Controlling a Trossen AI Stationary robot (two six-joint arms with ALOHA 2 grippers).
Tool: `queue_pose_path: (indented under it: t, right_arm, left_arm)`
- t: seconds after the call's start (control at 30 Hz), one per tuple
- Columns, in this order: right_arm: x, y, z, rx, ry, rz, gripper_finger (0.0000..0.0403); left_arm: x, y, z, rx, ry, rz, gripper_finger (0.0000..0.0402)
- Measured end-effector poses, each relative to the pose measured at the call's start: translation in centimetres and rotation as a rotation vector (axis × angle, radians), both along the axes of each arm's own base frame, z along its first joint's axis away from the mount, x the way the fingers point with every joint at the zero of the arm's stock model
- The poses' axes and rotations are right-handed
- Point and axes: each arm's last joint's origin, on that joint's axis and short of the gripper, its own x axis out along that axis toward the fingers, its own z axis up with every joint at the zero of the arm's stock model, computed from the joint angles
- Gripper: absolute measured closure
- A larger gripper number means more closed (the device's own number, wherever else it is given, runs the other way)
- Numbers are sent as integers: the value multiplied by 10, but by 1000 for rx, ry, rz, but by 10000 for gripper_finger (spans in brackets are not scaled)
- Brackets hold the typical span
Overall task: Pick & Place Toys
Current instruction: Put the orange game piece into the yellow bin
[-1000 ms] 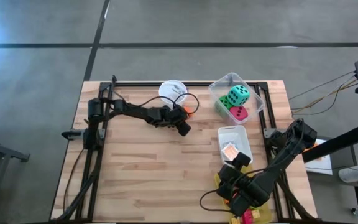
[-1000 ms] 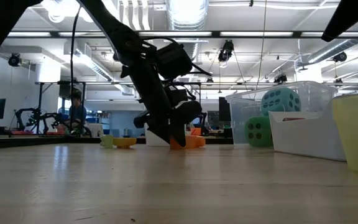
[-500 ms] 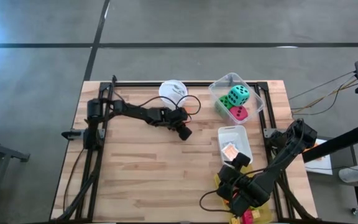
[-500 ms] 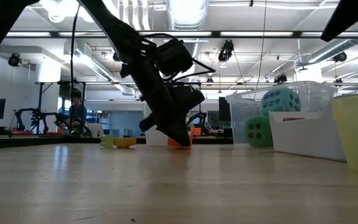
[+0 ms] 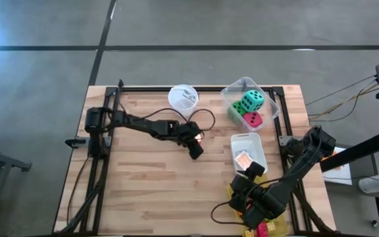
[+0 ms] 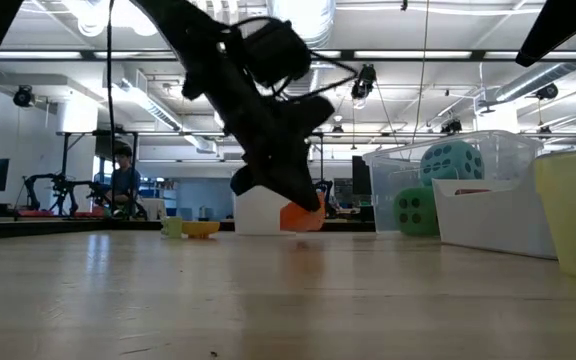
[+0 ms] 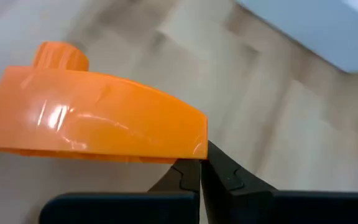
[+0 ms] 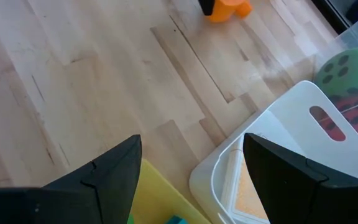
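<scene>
I see the left gripper (image 5: 197,146) near the table's middle, its fingers pinched on an orange block (image 7: 98,121) that hangs clear of the wooden table (image 5: 150,191) in the low view (image 6: 301,216). The right gripper (image 5: 255,214) waits over the yellow bin (image 8: 160,199) at the near right corner, fingers spread with nothing between them. The clear bin (image 5: 270,99) at the far right holds the green die (image 5: 234,108), teal die (image 5: 252,100) and red-pink die (image 5: 253,120). The white bin (image 5: 258,141) beside it holds a tan tile (image 5: 243,158). I can read no writing or labels anywhere.
</scene>
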Motion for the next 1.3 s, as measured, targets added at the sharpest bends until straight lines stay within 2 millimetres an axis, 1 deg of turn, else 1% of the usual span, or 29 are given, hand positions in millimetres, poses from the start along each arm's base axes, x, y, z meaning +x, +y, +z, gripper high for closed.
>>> queue_pose_path:
  t: [0.17,0.27,0.43,0.57,0.67,0.73,0.9,1.03,1.3]
  right_arm:
    - [0,0,0,-1,1,4,128]
    - [0,0,0,-42,11,50,128]
    - [-4,6,2,-152,-2,163,128]
    - [-10,15,2,-219,20,279,128]
    - [-15,22,3,-259,20,344,128]
    - [-17,26,4,-299,-1,386,128]
    - [-17,38,8,-400,-50,495,128]
    - [-11,44,14,-458,-50,580,128]
    - [24,40,23,-599,-54,673,128]
  left_arm:
    - [-1,-23,16,0,-47,-59,400]
    - [-4,-42,32,0,-91,-107,400]
    - [-14,-79,63,-17,-188,-220,400]
    - [-19,-108,88,-48,-331,-311,401]
    - [-18,-128,100,-88,-450,-388,401]
    - [-19,-138,104,-113,-495,-424,401]
    - [-22,-149,105,-145,-504,-447,401]
    - [-23,-154,106,-169,-504,-448,401]
    - [-25,-160,106,-200,-504,-460,401]
